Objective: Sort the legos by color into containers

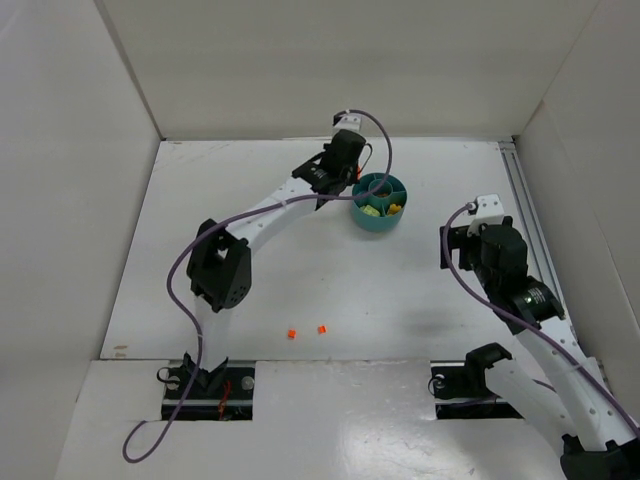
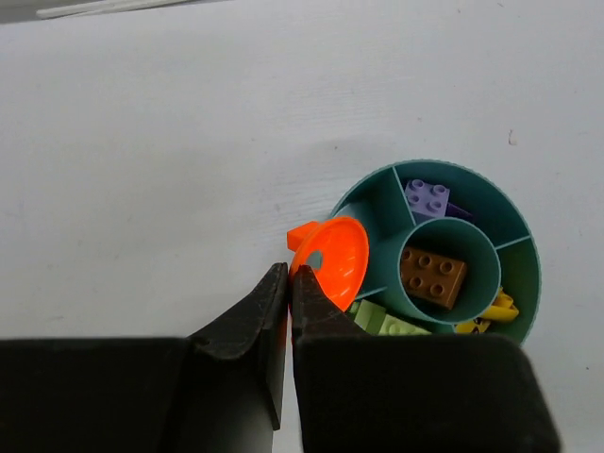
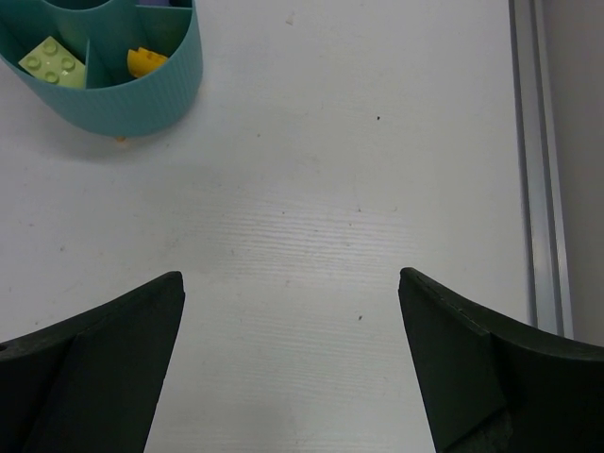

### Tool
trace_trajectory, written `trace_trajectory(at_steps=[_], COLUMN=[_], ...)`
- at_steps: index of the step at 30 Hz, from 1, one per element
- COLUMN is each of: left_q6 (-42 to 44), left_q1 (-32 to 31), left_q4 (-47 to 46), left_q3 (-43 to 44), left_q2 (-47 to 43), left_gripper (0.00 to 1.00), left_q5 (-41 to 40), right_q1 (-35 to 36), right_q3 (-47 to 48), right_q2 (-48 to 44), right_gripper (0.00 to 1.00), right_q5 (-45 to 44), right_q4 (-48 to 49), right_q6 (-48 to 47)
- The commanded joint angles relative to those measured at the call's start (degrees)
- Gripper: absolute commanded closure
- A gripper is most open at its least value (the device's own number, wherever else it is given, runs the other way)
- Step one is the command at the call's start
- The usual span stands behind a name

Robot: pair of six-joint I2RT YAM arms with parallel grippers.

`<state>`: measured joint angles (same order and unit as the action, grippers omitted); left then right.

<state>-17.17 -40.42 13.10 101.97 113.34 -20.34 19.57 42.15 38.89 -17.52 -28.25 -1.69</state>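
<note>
- Nearest the arm bases, two small orange-red bricks [image 1: 291,333] lay loose on the white table [image 1: 400,300], just beside each other and well apart from everything else.
- The right gripper [image 3: 291,349] hung above bare table to the right, its jaws spread wide with nothing between them.
- A metal rail [image 3: 538,142] ran along the table's right edge, beyond that gripper.
- Farther out and left of the right gripper stood the round teal tub [image 2: 370,203], upright on the table.
- The left gripper [image 2: 288,278] had its jaws pressed almost together, pinching the thin edge of the orange round piece [image 2: 330,260].
- That orange piece hung tilted at the tub's left rim, overlapping the edge of a bare wedge section; whether it touched the rim could not be told.
- In the tub's centre ring lay one brown brick [image 2: 432,276], studs up.
- The wedge nearest the left gripper held pale yellow-green bricks [image 2: 382,321], partly hidden by the fingers.
- The wedge to the right of those held yellow pieces [image 2: 491,316], bunched against the outer wall.
- In the far wedge sat a purple brick [image 2: 427,196], studs up.
- From above, the left arm reached across the table, with its gripper at the tub's left side.
</note>
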Motion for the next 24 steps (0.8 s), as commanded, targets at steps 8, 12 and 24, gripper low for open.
trace_trajectory(at_steps=[8,12,24], left_q6=[7.9,7.9,7.9], left_q1=[2.3,2.3,2.3], left_q4=[1.8,2.3,1.1], left_q3=[17.8,19.6,15.1], left_q2=[12.3,14.5,13.9], left_gripper=[1.0,1.0,0.97], left_q5=[4.9,7.9,9.7], right_q1=[-0.8,-0.8,-0.8], right_q3=[1.2,1.7,0.6], right_q2=[1.4,2.6,3.1], right_gripper=[0.0,0.0,0.0], right_q5=[-3.4,-3.4,-2.8], right_q4=[0.9,0.9,2.5], right_q6=[-1.0,-1.0,-1.0])
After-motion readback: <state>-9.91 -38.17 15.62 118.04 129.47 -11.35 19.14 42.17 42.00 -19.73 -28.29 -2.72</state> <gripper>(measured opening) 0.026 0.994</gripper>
